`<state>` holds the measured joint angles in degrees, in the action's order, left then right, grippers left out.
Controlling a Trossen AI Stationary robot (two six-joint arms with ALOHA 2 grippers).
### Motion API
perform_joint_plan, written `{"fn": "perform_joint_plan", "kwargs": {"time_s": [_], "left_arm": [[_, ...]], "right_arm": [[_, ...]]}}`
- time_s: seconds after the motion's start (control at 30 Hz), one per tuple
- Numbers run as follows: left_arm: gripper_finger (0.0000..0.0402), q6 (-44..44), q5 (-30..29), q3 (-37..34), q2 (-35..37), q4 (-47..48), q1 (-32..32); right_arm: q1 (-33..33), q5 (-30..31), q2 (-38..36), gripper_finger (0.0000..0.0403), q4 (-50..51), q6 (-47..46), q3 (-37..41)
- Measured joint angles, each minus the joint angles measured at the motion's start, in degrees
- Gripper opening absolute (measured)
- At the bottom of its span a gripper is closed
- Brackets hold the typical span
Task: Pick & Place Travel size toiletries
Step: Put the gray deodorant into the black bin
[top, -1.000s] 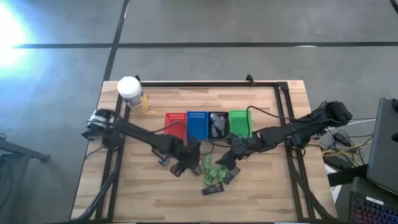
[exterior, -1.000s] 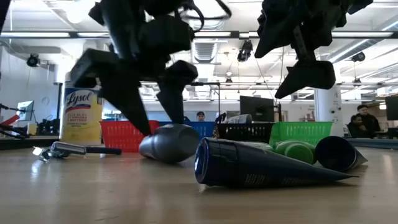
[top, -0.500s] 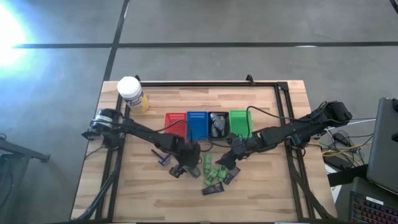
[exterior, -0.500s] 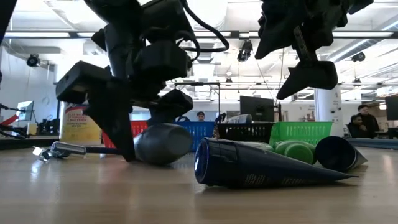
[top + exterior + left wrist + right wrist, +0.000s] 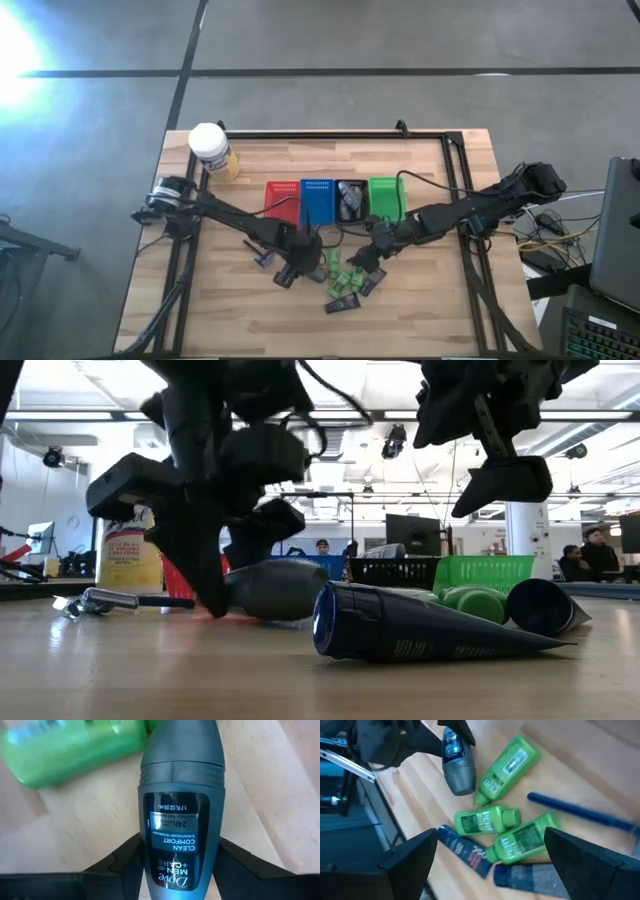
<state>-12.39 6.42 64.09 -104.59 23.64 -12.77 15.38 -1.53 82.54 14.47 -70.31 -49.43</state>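
Pick step: left gripper (image 5: 291,271) has its fingers closed round the grey Dove roll-on (image 5: 181,807) mid-table; next I judge a lift toward a basket. Right gripper (image 5: 366,262) hovers spread wide. I count three green bottles (image 5: 487,820), two dark tubes (image 5: 466,851), one blue stick (image 5: 580,812)

— What sort of place is this?
— An open lab or office: ceiling lights (image 5: 90,415), computer monitors (image 5: 412,532), seated people (image 5: 590,550) behind the wooden desk (image 5: 150,670).
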Motion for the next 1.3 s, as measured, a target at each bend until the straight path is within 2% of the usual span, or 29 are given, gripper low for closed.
{"fn": "perform_joint_plan", "kwargs": {"time_s": [0.13, 0.3, 0.47, 0.6, 0.83, 1.17, 1.3], "left_arm": [[0.0195, 2.0, -4.0, 0.9, 1.9, -0.6, -1.5], [0.0195, 7.1, -7.4, 0.3, 3.3, 0.5, -2.1], [0.0195, 11.1, -12.2, 0.3, 5.6, -0.2, -2.4], [0.0195, 14.0, -15.9, 0.4, 7.4, -1.3, -2.4], [0.0195, 18.1, -20.7, 2.5, 9.4, -6.0, -2.2], [0.0195, 18.1, -23.3, 6.7, 9.2, -6.6, -1.2], [0.0195, 17.4, -24.1, 7.3, 9.2, -6.5, -1.2]], "right_arm": [[0.0, -1.4, 0.0, 0.0363, -2.7, -4.9, 0.6], [0.0, -1.3, 0.0, 0.0363, -17.2, -10.7, 5.9], [0.0, 2.9, 0.0, 0.0363, -27.4, -16.1, 11.7], [0.0, 4.8, 0.1, 0.0363, -30.1, -16.6, 13.8], [-0.1, 6.6, 0.0, 0.0363, -30.8, -13.6, 12.0], [-0.5, 8.4, 0.0, 0.0362, -31.1, -10.5, 7.7], [-0.8, 9.2, 0.0, 0.0345, -31.4, -11.0, 7.5]]}}
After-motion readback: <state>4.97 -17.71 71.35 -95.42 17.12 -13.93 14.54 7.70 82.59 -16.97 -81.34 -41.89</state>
